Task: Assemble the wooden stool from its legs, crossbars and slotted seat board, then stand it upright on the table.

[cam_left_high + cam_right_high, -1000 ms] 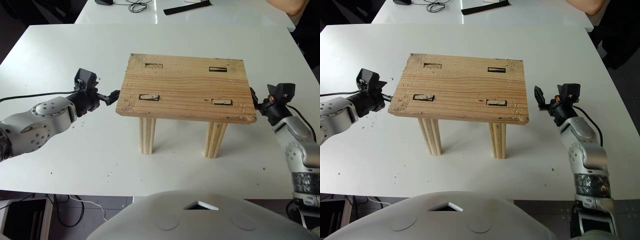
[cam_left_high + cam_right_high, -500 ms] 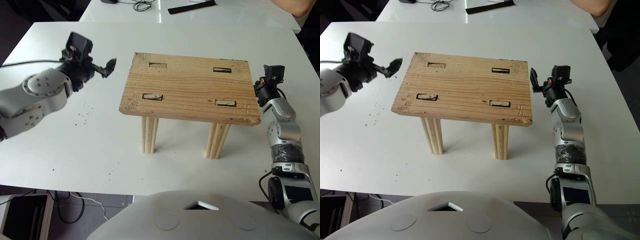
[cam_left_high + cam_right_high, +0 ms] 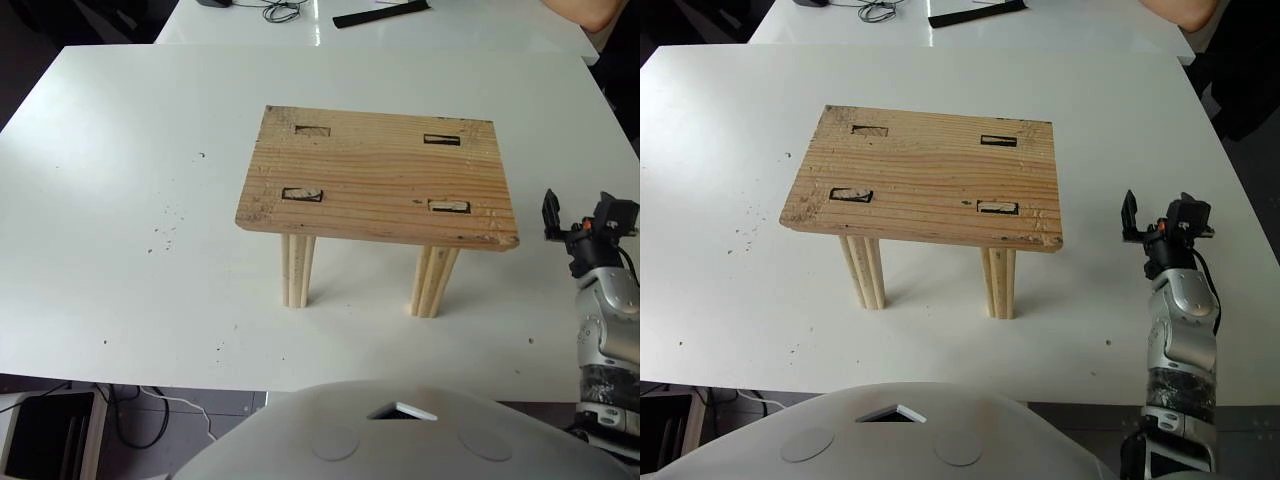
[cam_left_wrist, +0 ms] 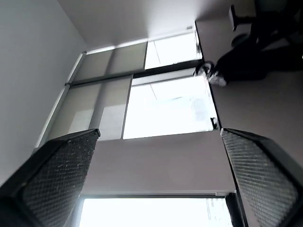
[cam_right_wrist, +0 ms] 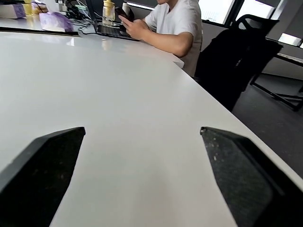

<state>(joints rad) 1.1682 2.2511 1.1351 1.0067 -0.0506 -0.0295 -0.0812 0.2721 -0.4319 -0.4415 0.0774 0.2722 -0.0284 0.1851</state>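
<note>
The wooden stool (image 3: pixel 375 180) stands upright on its legs (image 3: pixel 297 270) in the middle of the white table (image 3: pixel 130 130), slotted seat board on top with leg ends showing in the slots. My right gripper (image 3: pixel 1145 222) hovers over the table's right edge, well clear of the stool's right side; in the right wrist view its fingers (image 5: pixel 42 170) stand apart over bare tabletop, open with nothing between them. My left gripper (image 4: pixel 156 179) points up at windows and ceiling, its fingers (image 4: pixel 57 175) spread wide and holding nothing.
Wood crumbs (image 3: pixel 165 230) dot the table left of the stool. A second white table behind carries a black strip (image 3: pixel 380 13) and cables (image 3: pixel 277 10). A black office chair (image 5: pixel 236 56) stands beyond the table's right edge.
My left arm lifted away from the stool's left edge and swung up and back out of the head views. My right gripper drew back from the stool's right edge toward the front right. The stool stayed put.
</note>
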